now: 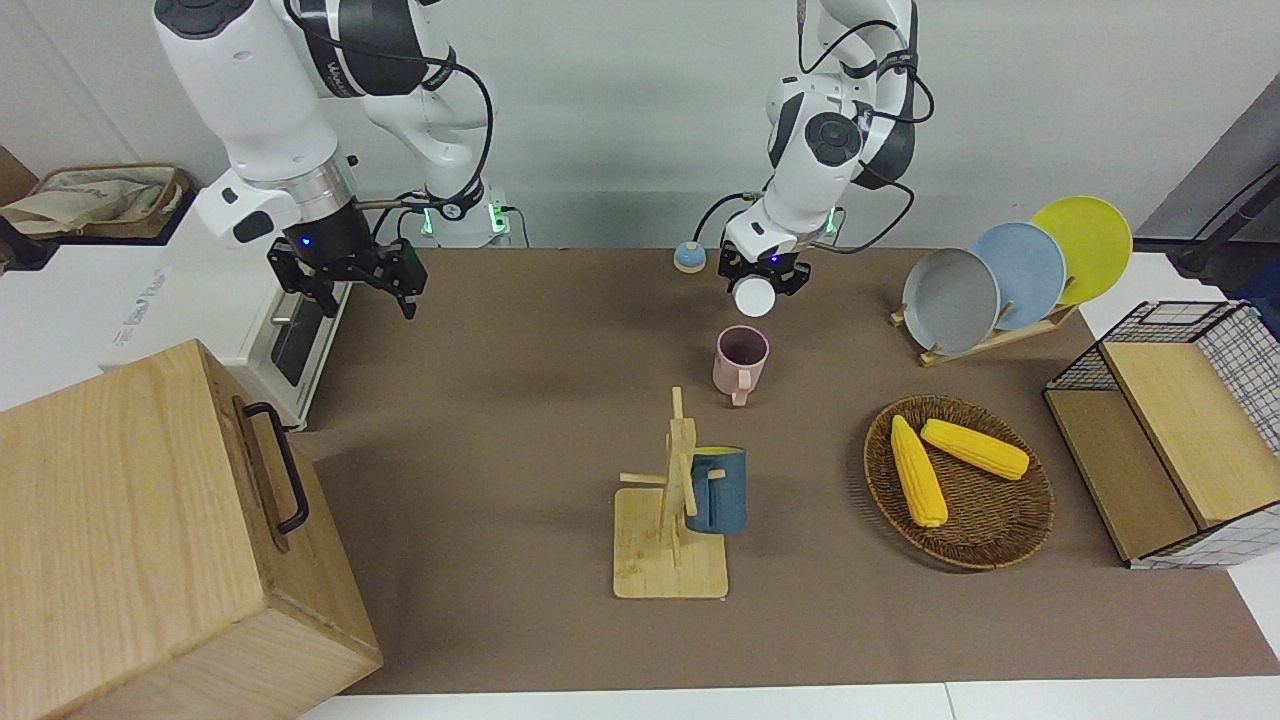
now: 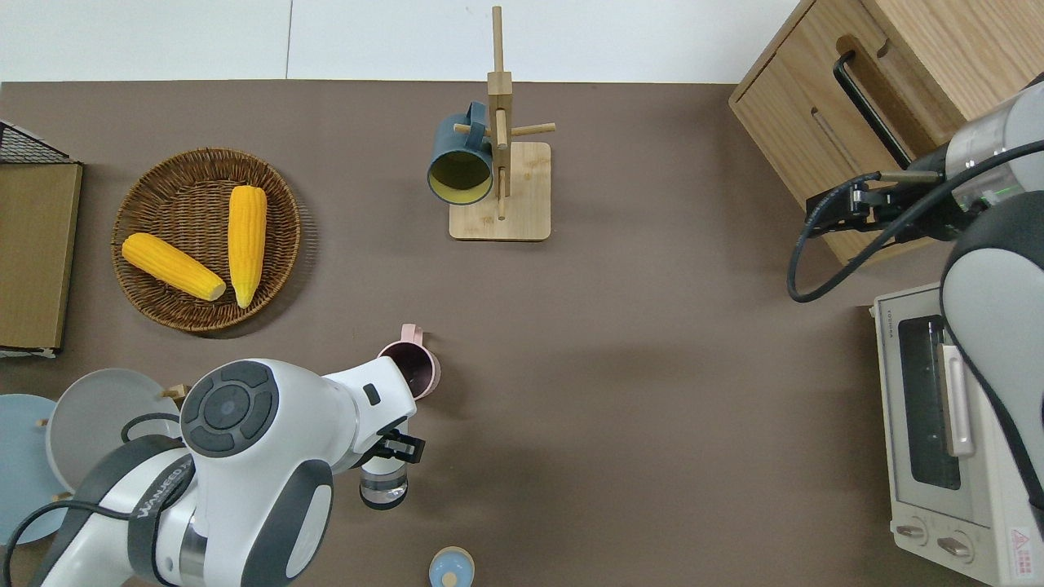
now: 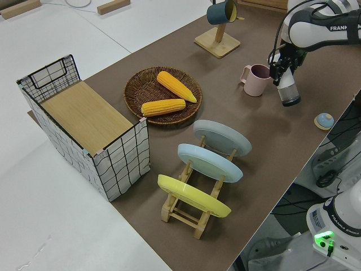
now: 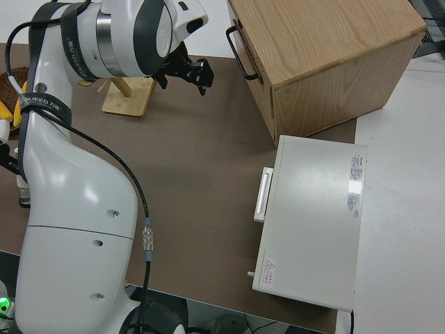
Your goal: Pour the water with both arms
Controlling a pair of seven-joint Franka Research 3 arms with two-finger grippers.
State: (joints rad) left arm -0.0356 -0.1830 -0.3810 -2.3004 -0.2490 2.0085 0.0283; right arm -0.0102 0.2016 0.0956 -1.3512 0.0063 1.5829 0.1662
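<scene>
Left tool (image 3: pixel 284 68) closed on the upper part of a clear bottle (image 3: pixel 289 93), the bottle clearly tilted, its upper end leaning toward the pink mug, with some water seemingly in its lower part. Held by the top probably to leave the body free for tipping toward the cup. In the overhead view, bottle over the bare desk (image 2: pixel 620 367) just beside the pink mug (image 2: pixel 418 371), on the side nearer to the robots; not touching the mug, and hard to tell whether lifted or resting on the desk. Pink mug standing upright, mouth open upward, handle turned away from the robots, so well placed for receiving water. Small blue cap (image 1: pixel 687 256) lying on the desk near the robots' edge, apart from the bottle, likely set aside to keep the mouth of the bottle open. Right tool (image 1: pixel 350 280) parked, fingers spread wide, nothing between them. Judging from this, tilting already begun: the bottle leaning toward the mug. Next, probably, bringing the bottle mouth above the rim of the mug and tilting further, slowly; a risk of spilling on the desk with an early tilt, and of knocking the light mug. Blue mug (image 1: pixel 716 490) on the wooden rack (image 1: pixel 668 540) well apart, not involved.
</scene>
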